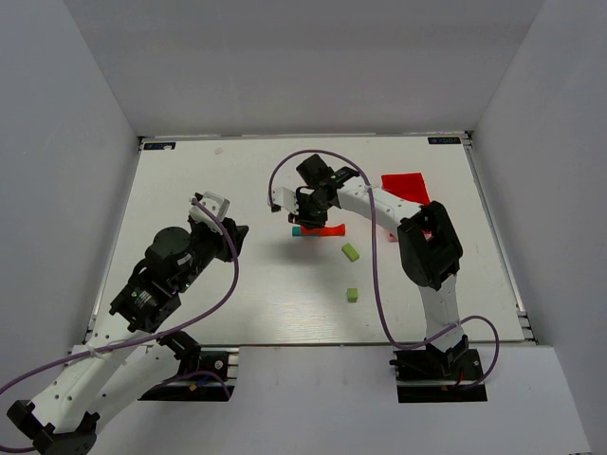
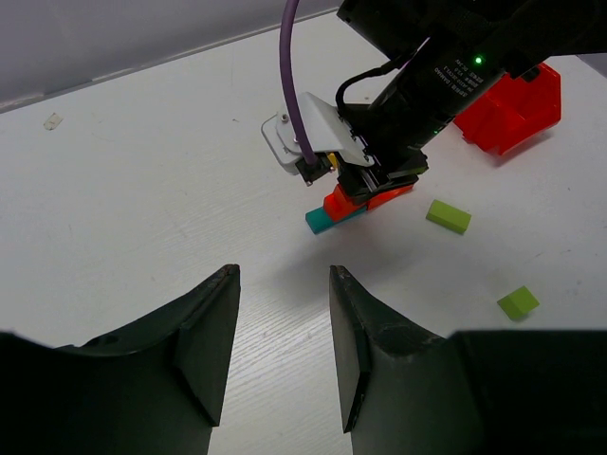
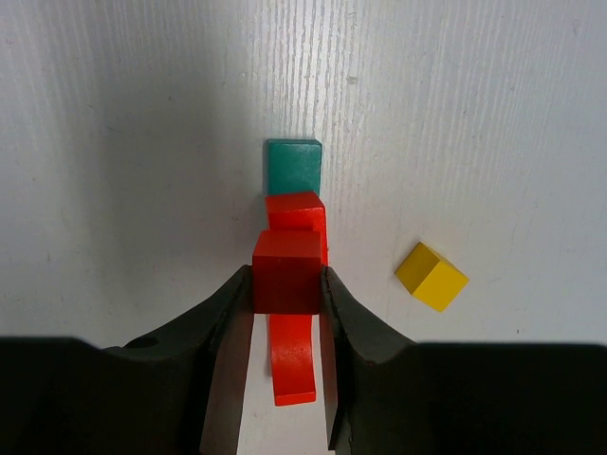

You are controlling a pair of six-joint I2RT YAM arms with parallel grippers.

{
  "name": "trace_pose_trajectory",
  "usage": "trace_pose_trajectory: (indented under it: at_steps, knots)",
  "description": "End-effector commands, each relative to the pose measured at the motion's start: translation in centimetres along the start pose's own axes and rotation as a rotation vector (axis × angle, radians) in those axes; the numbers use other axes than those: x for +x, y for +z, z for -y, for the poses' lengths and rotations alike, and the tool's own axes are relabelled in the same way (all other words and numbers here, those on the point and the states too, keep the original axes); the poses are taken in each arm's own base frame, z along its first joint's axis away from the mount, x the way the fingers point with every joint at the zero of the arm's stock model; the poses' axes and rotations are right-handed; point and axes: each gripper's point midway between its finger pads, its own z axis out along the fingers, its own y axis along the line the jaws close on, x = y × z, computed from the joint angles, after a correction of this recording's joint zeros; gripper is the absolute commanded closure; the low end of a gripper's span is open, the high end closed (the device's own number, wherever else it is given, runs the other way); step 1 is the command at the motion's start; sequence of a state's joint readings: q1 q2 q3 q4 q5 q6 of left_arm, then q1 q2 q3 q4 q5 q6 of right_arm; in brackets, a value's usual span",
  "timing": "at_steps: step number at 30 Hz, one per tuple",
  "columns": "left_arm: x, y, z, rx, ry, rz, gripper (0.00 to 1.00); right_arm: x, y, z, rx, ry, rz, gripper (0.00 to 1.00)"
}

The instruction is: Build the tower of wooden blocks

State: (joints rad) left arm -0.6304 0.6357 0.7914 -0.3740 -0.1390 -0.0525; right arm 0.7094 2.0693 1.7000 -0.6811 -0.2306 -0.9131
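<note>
Hovering the right gripper (image 3: 286,281) over the wood block tower (image 1: 318,230), which sits past the middle of the table (image 1: 190,171) toward its far edge. I've got a red cube (image 3: 285,265) pinched square between the two fingers.

From the wrist view the cube hangs over the red bar (image 3: 292,365), just beside the orange-red cube (image 3: 296,210) already on the stack. The end of the teal bar (image 3: 293,166) pokes out beyond. I can't tell whether the cube's underside touches the bar yet.

My call is to line its edges up with the bar's long sides before letting it down. It looks a shade off to one side, and an overhanging corner could tip. Go down slowly and straight, no twist. The bars look only laid on each other, so a sideways nudge could slide them. Release by spreading the fingers just enough to clear, then lift straight up so the pads don't drag the cube.

A yellow cube (image 3: 432,276) lies near the stack but apart from it, out of the way. A lime-green block (image 1: 351,252) and a lime-green cube (image 1: 352,295) sit closer to the near edge, and the red bin (image 1: 406,186) is toward the far right corner. The left gripper (image 2: 283,332) hangs spread and empty over the left side, well apart; I'd leave it out of this.
</note>
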Motion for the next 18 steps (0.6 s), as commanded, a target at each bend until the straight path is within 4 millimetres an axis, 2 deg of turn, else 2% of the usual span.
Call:
trace_pose_trajectory:
  at_steps: [1, 18]
  knots:
    - [0.06, -0.15, 0.01, 0.004, -0.002, 0.003, 0.47, -1.60, -1.28, 0.89, 0.015, -0.035, 0.054, 0.96]
    - [0.27, 0.05, 0.02, 0.004, -0.001, -0.006, 0.47, -1.27, -1.44, 1.39, 0.009, -0.070, 0.068, 0.92]
